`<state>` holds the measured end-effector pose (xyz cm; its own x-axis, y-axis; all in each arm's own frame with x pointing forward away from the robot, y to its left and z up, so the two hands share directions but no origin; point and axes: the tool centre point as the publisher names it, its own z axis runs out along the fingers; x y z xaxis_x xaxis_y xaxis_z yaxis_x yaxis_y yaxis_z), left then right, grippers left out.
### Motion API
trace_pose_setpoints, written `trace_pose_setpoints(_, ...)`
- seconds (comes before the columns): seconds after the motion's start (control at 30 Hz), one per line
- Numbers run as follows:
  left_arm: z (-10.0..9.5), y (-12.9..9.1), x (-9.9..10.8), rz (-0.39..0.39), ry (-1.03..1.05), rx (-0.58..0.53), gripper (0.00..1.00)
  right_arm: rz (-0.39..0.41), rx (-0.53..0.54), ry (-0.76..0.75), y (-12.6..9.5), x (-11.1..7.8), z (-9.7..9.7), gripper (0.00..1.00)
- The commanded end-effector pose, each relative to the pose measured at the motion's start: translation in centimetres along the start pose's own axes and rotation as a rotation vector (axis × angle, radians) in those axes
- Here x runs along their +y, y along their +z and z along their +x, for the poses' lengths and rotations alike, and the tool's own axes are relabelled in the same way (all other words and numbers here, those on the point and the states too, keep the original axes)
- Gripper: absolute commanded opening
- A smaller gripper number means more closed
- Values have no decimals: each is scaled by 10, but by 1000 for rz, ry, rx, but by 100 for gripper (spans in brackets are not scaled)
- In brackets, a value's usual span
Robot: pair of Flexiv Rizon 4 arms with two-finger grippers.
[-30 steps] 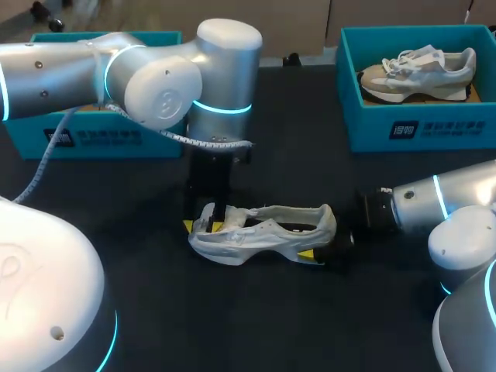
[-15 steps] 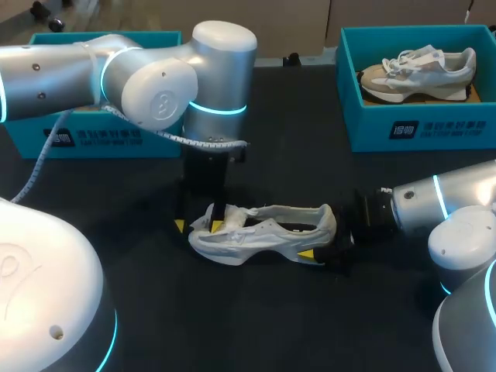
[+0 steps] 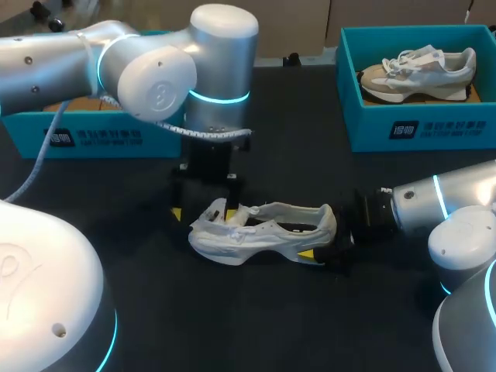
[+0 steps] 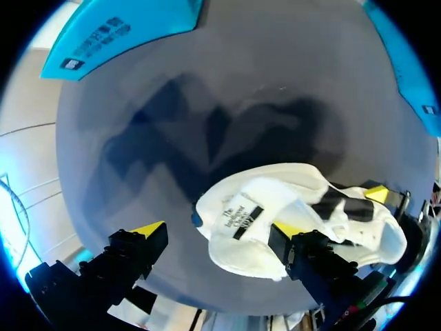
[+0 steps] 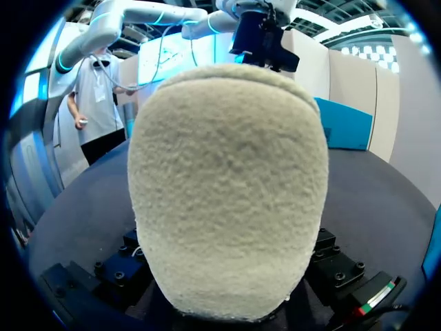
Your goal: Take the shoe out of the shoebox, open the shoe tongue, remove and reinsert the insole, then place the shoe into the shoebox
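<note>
A white shoe (image 3: 263, 232) lies on the black table (image 3: 294, 163) in the middle of the head view. My left gripper (image 3: 201, 209) hangs open over its toe end, with the yellow fingertips (image 4: 148, 229) spread wide. In the left wrist view the tongue (image 4: 241, 217), with its label, lies between those fingers, nearer one of them. My right gripper (image 3: 319, 239) is shut on the shoe's heel (image 5: 227, 186), which fills the right wrist view. One of its yellow tips (image 3: 308, 254) shows on the shoe's near side.
A teal shoebox (image 3: 418, 128) at the back right holds a second, beige and white shoe (image 3: 418, 70). Another teal box (image 3: 93, 136) stands at the back left, partly hidden by my left arm. A white cable hangs from that arm.
My left gripper has opened wide, let go of the shoe's front and lifted slightly. The right gripper and the shoe have stayed put.
</note>
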<state>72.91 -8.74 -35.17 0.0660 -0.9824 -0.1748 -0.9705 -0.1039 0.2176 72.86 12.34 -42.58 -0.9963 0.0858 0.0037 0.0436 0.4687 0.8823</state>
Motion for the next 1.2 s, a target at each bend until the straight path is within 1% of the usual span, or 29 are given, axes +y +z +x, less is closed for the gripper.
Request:
trace_pose_setpoints(0.03,-4,-12,5,37,40,12,100,6,-2,0,6,-1,0,0)
trace_pose_setpoints(0.23,0,-27,6,120,155,28,100,6,-2,0,6,-1,0,0)
trace_pose_setpoints(0.33,1,-38,7,172,244,62,100,6,-2,0,6,-1,0,0)
trace_pose_setpoints(0.37,2,-42,7,207,295,71,100,6,-2,0,6,-1,0,0)
trace_pose_setpoints(0.43,3,-46,7,243,351,70,100,6,-2,0,6,-1,0,0)
trace_pose_setpoints(0.47,6,-50,8,282,408,63,100,6,-2,0,6,-1,0,0)
trace_pose_setpoints(0.53,9,-54,8,296,466,73,100,6,-2,0,6,-1,0,0)
trace_pose_setpoints(0.57,10,-58,8,323,524,78,100,6,-2,0,6,-1,0,0)
trace_pose_setpoints(0.67,13,-68,8,367,658,80,100,6,-2,0,6,-1,0,0)
trace_pose_setpoints(0.73,15,-73,6,369,734,95,100,6,-2,0,6,-1,0,0)
trace_pose_setpoints(0.83,22,-80,4,386,866,87,100,6,-2,0,6,-1,0,0)
trace_pose_setpoints(0.97,36,-89,4,398,1036,63,100,6,-2,0,6,-1,0,0)
trace_pose_setpoints(1.0,40,-91,3,382,1069,71,100,6,-2,0,6,-1,0,0)
trace_pose_setpoints(1.17,59,-99,4,392,1255,49,100,6,-2,0,6,-1,0,0)
trace_pose_setpoints(1.2,63,-100,4,405,1282,38,100,6,-2,0,6,-1,0,0)
